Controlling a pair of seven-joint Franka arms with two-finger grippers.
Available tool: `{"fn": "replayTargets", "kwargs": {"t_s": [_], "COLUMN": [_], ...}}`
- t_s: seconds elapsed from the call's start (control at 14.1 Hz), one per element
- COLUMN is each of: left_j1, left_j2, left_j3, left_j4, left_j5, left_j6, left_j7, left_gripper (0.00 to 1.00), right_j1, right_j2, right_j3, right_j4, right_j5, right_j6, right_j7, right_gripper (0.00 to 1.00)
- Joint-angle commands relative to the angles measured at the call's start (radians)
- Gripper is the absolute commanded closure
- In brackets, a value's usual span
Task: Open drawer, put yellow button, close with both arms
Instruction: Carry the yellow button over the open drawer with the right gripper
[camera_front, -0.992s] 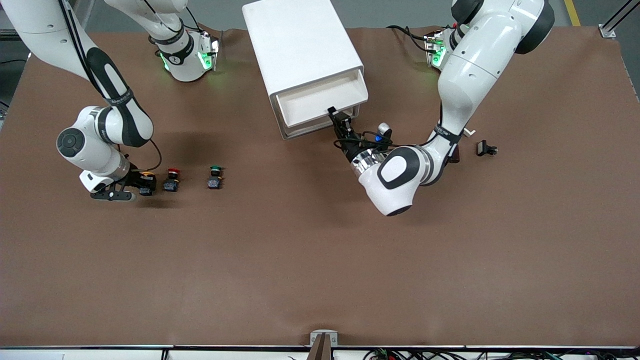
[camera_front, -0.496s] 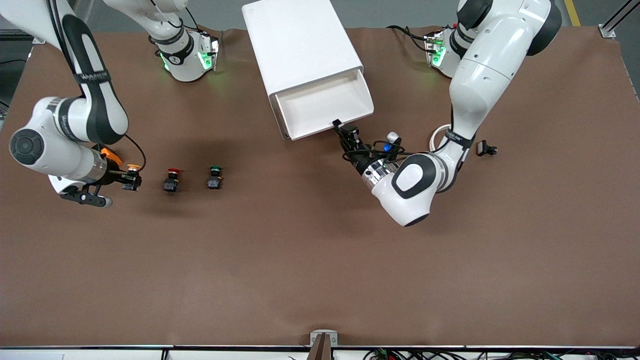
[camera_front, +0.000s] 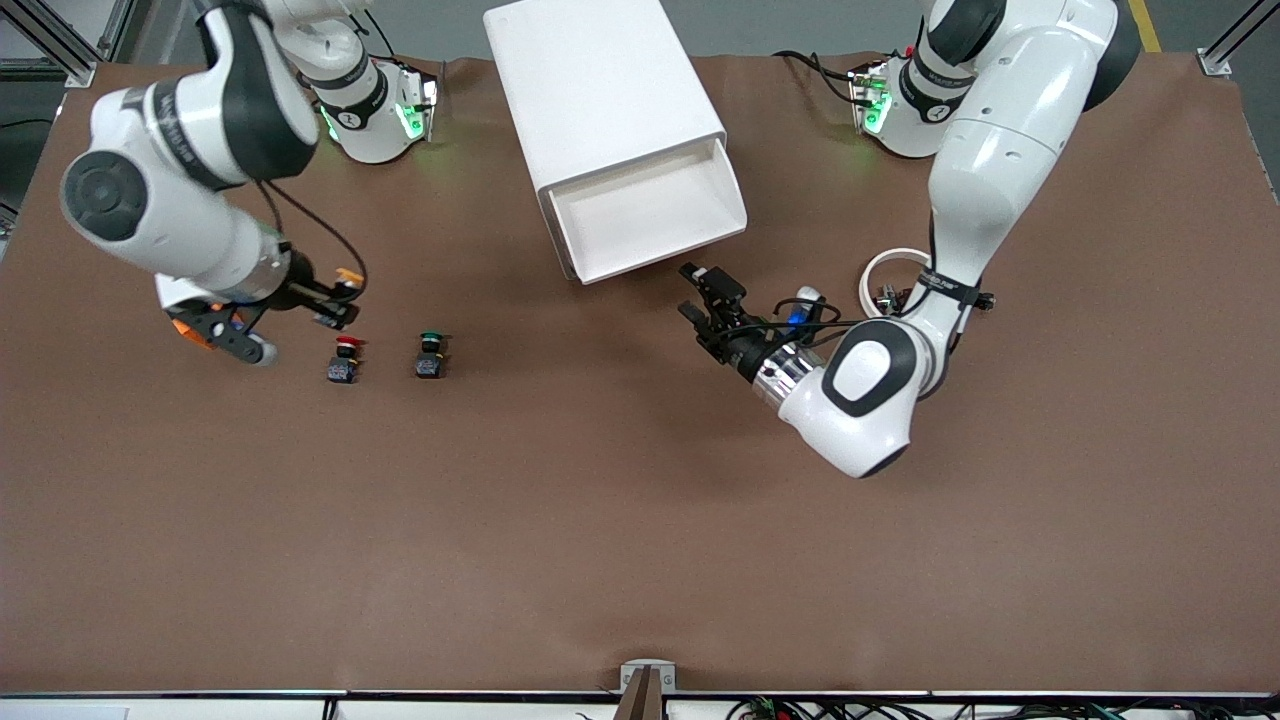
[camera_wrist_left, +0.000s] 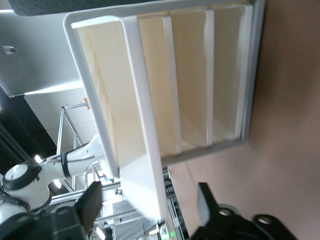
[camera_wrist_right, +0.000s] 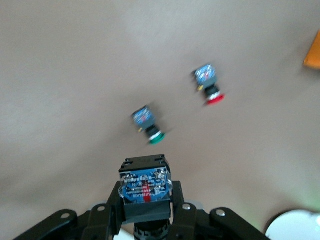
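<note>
The drawer (camera_front: 650, 212) stands pulled out of the top of the white cabinet (camera_front: 600, 90), its white tray bare. My left gripper (camera_front: 690, 292) is open just in front of the drawer's front edge, touching nothing. In the left wrist view the drawer's front lip (camera_wrist_left: 145, 115) runs between my open left gripper's (camera_wrist_left: 150, 210) fingers, at a distance. My right gripper (camera_front: 325, 305) is shut on the yellow button (camera_front: 348, 274) and holds it in the air over the table beside the red button (camera_front: 343, 358). In the right wrist view the button's black body (camera_wrist_right: 145, 187) sits clamped in my right gripper (camera_wrist_right: 145, 212).
The red button (camera_wrist_right: 210, 85) and a green button (camera_front: 431, 354) stand side by side on the brown table toward the right arm's end. A white ring (camera_front: 890, 275) lies by the left arm's forearm. Three lower drawers (camera_wrist_left: 200, 85) are closed.
My left gripper opened, let go of the drawer front and drew back from it; the drawer came out farther. My right arm lifted the yellow button off the table.
</note>
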Motion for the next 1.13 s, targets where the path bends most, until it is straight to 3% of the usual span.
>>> {"fn": "replayTargets", "kwargs": {"t_s": [0.0,0.14,0.43,0.78,1.06], "left_j1": [0.041,0.068,0.082,0.069,0.065], "left_j2": [-0.015,-0.047,-0.15,-0.219,-0.261], "left_j3": [-0.005,0.027,0.15,0.155,0.146], "left_j4": [0.071,0.113,0.114,0.114,0.113], "left_j5": [0.006,0.056,0.189,0.507,0.671], "left_j6": [-0.005,-0.002,-0.005,-0.003,0.004], "left_j7": [0.026,0.066,0.363,0.639,0.855], "left_gripper": [0.0,0.0,0.0,0.0,0.0], "right_j1": [0.14,0.229,0.391,0.519,0.6], "right_j2": [0.004,0.01,0.081,0.242,0.288], "right_j3": [-0.013,-0.013,-0.015,-0.015,-0.015], "right_j4": [0.092,0.144,0.255,0.407,0.422], "right_j5": [0.025,0.026,0.028,0.026,0.019], "right_j6": [-0.051,-0.051,-0.045,-0.037,-0.033], "right_j7": [0.245,0.4,0.702,0.983,1.127], "right_gripper": [1.0,1.0,1.0,1.0,1.0]}}
